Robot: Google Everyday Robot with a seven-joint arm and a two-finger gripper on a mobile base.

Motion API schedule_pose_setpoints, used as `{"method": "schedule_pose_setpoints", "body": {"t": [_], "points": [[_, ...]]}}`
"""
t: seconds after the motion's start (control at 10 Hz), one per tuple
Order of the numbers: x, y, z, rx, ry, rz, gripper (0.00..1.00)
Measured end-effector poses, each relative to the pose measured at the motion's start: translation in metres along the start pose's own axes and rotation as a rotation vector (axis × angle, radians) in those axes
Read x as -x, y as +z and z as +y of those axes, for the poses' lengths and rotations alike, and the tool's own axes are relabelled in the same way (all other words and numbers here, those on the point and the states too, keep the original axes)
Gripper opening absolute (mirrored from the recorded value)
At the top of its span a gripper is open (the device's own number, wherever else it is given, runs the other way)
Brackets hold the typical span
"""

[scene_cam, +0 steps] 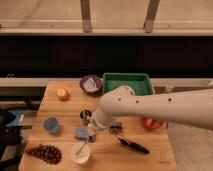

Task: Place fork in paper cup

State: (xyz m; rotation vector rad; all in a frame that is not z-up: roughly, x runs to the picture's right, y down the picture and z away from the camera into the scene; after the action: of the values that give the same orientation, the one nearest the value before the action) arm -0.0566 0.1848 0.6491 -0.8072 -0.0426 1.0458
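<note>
The white paper cup stands near the table's front edge, left of the middle. A thin grey fork leans inside it, its upper end over the rim. My gripper is at the end of the big white arm, just above and to the right of the cup and apart from it. It hangs beside a small blue block.
On the wooden table are a small metal cup, a blue-grey cup, grapes, a black-handled tool, an orange fruit, a dark bowl, a green tray and an orange object under the arm.
</note>
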Motion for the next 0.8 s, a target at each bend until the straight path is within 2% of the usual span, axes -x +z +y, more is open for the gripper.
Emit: {"method": "schedule_pose_setpoints", "body": {"t": [0.3, 0.6, 0.7, 0.8], "points": [[0.003, -0.005, 0.012, -0.020, -0.026, -0.014, 0.09], [0.005, 0.000, 0.022, -0.007, -0.046, -0.012, 0.09], [0.005, 0.003, 0.025, 0.001, -0.048, -0.008, 0.12], [0.005, 0.005, 0.028, 0.009, -0.052, 0.000, 0.20]]}}
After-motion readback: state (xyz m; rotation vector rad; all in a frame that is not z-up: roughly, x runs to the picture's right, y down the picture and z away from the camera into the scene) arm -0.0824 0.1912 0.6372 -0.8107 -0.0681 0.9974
